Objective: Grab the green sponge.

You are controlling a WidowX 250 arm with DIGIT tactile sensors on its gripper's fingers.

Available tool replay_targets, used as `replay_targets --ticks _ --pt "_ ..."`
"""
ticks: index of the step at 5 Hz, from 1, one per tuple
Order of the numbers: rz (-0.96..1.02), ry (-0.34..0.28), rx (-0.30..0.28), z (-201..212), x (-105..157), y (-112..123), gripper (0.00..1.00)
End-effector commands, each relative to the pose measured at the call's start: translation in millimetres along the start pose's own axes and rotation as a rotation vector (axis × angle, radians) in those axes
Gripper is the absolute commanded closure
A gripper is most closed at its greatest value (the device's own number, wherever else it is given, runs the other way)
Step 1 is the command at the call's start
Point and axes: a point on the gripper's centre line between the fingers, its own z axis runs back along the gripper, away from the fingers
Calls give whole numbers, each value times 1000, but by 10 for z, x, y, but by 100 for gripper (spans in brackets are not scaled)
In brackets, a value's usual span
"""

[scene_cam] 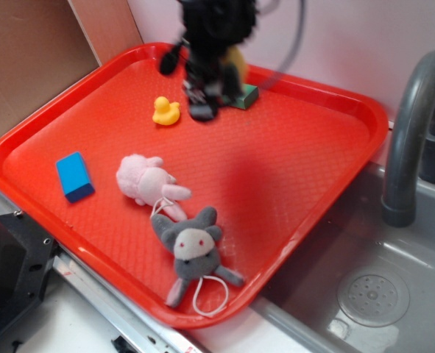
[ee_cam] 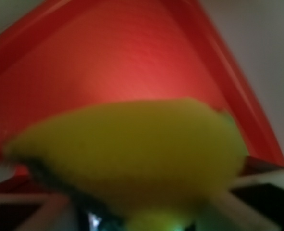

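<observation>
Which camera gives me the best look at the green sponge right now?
The wrist view: the green sponge fills the frame, yellow foam with a dark layer along its lower left edge, though blurred. In the exterior view the gripper hides most of it; only a yellow bulge shows.

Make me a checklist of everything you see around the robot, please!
Surface: red tray, lying beside a grey sink.
Job's things: green sponge, between the gripper's fingers above the tray, filling the wrist view.
Clutter: yellow duck, blue block, green block, pink plush, grey plush.
Gripper: gripper at the sponge; blurred, grip unclear.
Cables: dark cable above the arm.
Surroundings: grey faucet, pale wall.
</observation>
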Motion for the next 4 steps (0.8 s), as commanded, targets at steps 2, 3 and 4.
replay_targets --ticks 2,3,4 --pt "677 45 -20 856 -685 20 100" --pt "633 -24 -46 921 -701 -40 100" --pt "634 -28 -39 850 -606 -18 100"
